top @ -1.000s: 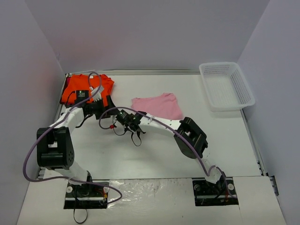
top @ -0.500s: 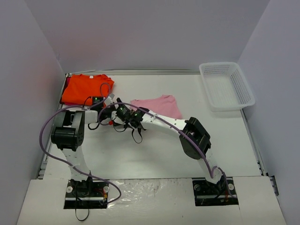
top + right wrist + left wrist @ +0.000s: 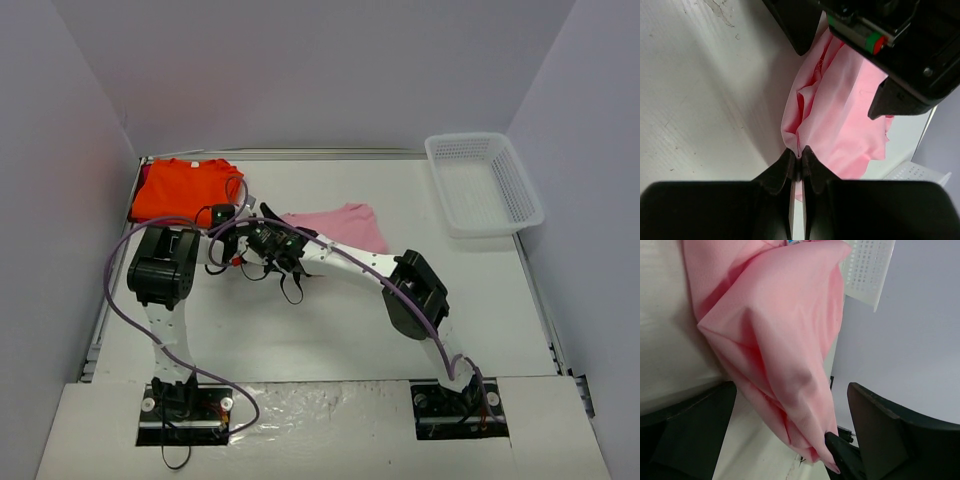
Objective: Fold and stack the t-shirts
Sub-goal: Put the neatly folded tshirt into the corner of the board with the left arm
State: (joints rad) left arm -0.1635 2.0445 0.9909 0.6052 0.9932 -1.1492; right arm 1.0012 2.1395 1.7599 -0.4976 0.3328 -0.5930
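Pink cloth first: the pink t-shirt [image 3: 338, 224] lies rumpled on the white table [image 3: 330, 335], in the far half and a little left of centre. Its left edge is bunched into folds where both arms meet.

Right gripper [image 3: 800, 151]: jaws closed on the pink t-shirt, with a fold at that left edge pinched between the tips. The left wrist view shows the same grip from the other side, a dark fingertip clamped on the cloth's lowest corner.

Left gripper [image 3: 791, 386]: jaws spread wide, one finger on either side of the hanging pink folds and not pressing them. It grips nothing.

Orange t-shirt [image 3: 182, 188]: lies in the far left corner, tight against the table's left and far edges. It is near the pink shirt's left edge, with a strip of bare table between them.

Mesh basket [image 3: 438, 185]: far right corner, close to the right wall and well apart from the pink shirt.

Open room — the whole near half of the table is bare, apart from the arms reaching across it. There is also a bare band between the pink shirt's right edge and the basket. The grippers work in the tight spot, wrist to wrist between the two shirts.
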